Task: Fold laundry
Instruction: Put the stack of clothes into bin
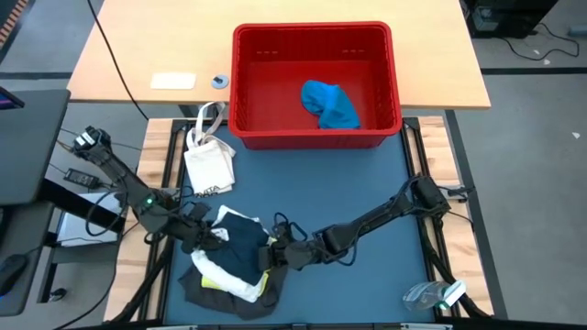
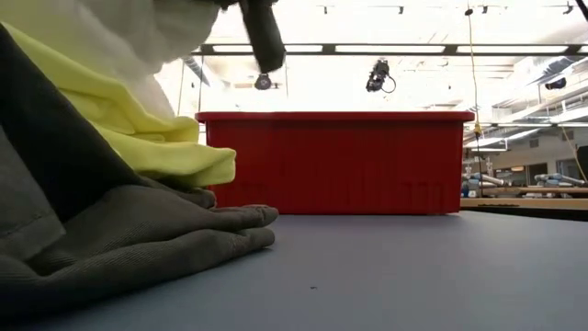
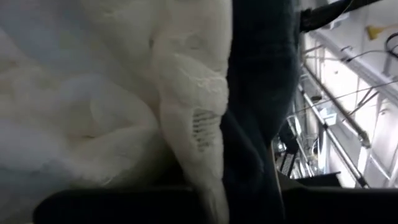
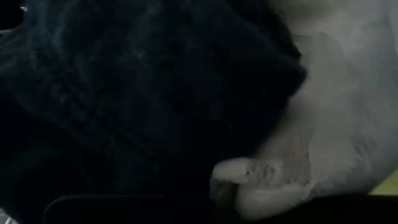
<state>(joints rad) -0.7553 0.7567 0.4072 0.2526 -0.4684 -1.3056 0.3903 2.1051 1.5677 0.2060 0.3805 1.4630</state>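
The laundry lies heaped at the near left of the table. A dark navy garment (image 1: 240,240) is on top, over a white cloth (image 1: 225,273), a yellow T-shirt (image 2: 156,138) and a dark grey garment (image 2: 110,230) that rests on the mat. My left gripper (image 1: 213,236) is at the navy garment's left edge and my right gripper (image 1: 273,255) at its right edge; both are shut on cloth. In the low view the white cloth (image 2: 138,32) hangs raised above the heap. A small blue piece (image 1: 330,105) lies inside the red basket (image 1: 248,128). My left gripper comes in about level from the table's left, at the navy garment's left edge (image 1: 220,238). White cloth (image 3: 124,93) and navy cloth (image 3: 261,93) fill its wrist view and hide the fingers, so which layers it has cannot be told. My right gripper comes in from the table's right, slanting slightly down, at the navy garment's right edge (image 1: 264,251). Navy cloth (image 4: 137,87) and white cloth (image 4: 348,112) bunch right in front of its camera. The place of contact is hidden by the cloth.
The red basket stands at the far edge, across the middle. A small white bag (image 1: 209,163) with strap handles lies left of it. A clear plastic thing (image 1: 433,295) sits at the near right corner. The mat between the heap and the basket is bare.
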